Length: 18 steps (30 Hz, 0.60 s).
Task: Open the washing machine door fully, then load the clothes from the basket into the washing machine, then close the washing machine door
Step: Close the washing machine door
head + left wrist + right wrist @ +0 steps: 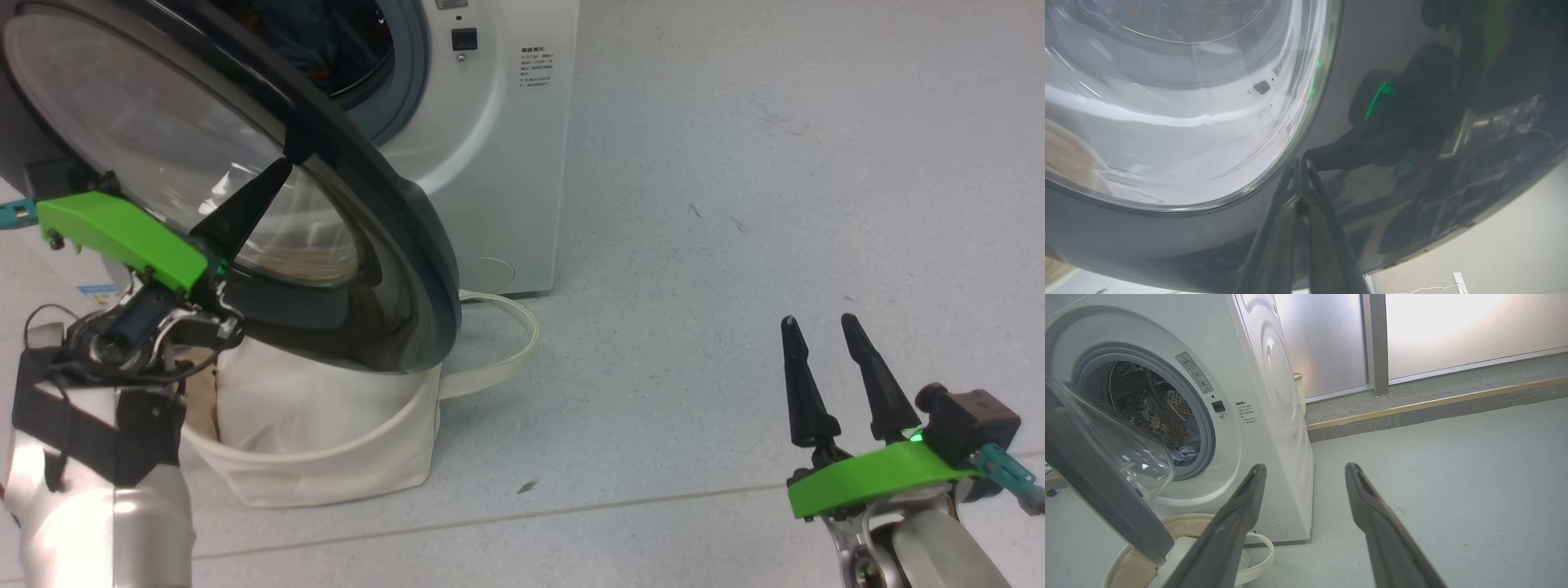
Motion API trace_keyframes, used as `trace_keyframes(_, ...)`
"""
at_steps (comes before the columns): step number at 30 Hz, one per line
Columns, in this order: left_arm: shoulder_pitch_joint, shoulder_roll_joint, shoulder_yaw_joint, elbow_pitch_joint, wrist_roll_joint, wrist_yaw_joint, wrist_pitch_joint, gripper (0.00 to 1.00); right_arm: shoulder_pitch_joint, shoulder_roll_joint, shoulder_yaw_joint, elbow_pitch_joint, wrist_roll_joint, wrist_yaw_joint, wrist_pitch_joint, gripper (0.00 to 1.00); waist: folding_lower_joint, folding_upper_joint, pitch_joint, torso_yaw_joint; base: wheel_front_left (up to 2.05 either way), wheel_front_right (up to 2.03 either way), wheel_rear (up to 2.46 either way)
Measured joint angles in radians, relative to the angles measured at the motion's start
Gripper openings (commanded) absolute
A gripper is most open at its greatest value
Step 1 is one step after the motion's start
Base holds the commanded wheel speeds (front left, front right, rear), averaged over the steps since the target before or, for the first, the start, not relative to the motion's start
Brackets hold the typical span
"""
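The washing machine point(498, 139) stands with its door point(408, 237) swung partway open over the basket point(326, 469). My left gripper point(282, 167) is shut and empty. Its tips point(1300, 163) press on the door's glossy black rim point(1167, 237), just beside the glass window point(1167, 122). A light blue garment, the clothes point(1186, 451), lies inside the steel drum point(1147, 404). The cream basket point(1118, 561) sits on the floor under the door point(1106, 498), with white padding cloth point(302, 392) in it. My right gripper point(820, 322) hangs open and empty over the floor at the lower right, and its fingers point(1306, 467) point toward the machine's corner.
Grey floor stretches to the right of the machine. A raised ledge point(1433, 404) with frosted window panels runs along the far wall. A woven bin point(1300, 392) stands behind the machine. A white power strip point(1459, 281) lies on the floor. The basket's strap handle point(506, 343) loops out to the right.
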Motion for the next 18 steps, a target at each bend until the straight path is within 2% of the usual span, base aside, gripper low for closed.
trace_keyframes(4,-0.001,0.013,-0.02,0.027,0.024,-0.009,-0.031,0.0,-0.001,0.001,-0.001,-0.002,0.0,0.0,0.0,1.0,-0.0001,0.0,-0.007,0.011,0.0,0.0,0.0)
trace_keyframes(5,-0.001,0.019,-0.031,0.028,0.029,-0.009,-0.038,0.1,-0.001,0.001,0.0,-0.002,0.0,0.0,0.0,1.0,-0.0001,0.0,-0.009,0.017,0.0,0.0,0.0)
trace_keyframes(6,-0.001,0.023,-0.038,0.027,0.032,-0.014,-0.042,0.26,-0.001,0.001,0.0,-0.002,0.0,0.0,0.0,1.0,-0.0001,0.0,-0.012,0.023,0.0,0.0,0.0)
trace_keyframes(7,0.0,0.026,-0.047,0.026,0.032,-0.016,-0.047,0.71,-0.001,0.001,0.0,-0.002,0.0,0.0,0.0,1.0,-0.0001,0.0,-0.016,0.029,0.0,0.0,0.0)
trace_keyframes(8,0.002,0.03,-0.063,0.023,0.035,-0.016,-0.048,1.0,-0.001,0.0,0.001,-0.002,0.0,0.0,0.0,1.0,-0.0001,0.0,-0.02,0.036,0.0,0.0,0.0)
trace_keyframes(11,0.032,0.052,-0.127,-0.019,0.058,-0.016,-0.065,1.0,0.0,0.0,0.003,-0.001,0.001,0.0,0.0,1.0,-0.0001,0.0,-0.035,0.059,0.0,0.0,0.0)
trace_keyframes(13,0.074,0.086,-0.192,-0.065,0.096,-0.016,-0.109,1.0,0.0,-0.003,0.006,0.002,0.001,0.0,0.0,1.0,-0.0001,0.0,-0.047,0.077,0.0,0.0,0.0)
trace_keyframes(16,0.155,0.183,-0.327,-0.117,0.251,-0.017,-0.258,1.0,0.0,-0.008,0.01,0.003,0.004,0.0,0.0,1.0,-0.0001,0.0,-0.065,0.104,0.0,0.0,0.0)
trace_keyframes(18,0.211,0.225,-0.387,-0.118,0.3,-0.016,-0.349,1.0,0.001,-0.01,0.013,0.006,0.011,0.0,0.0,1.0,-0.0002,0.0,-0.079,0.121,0.0,0.0,0.0)
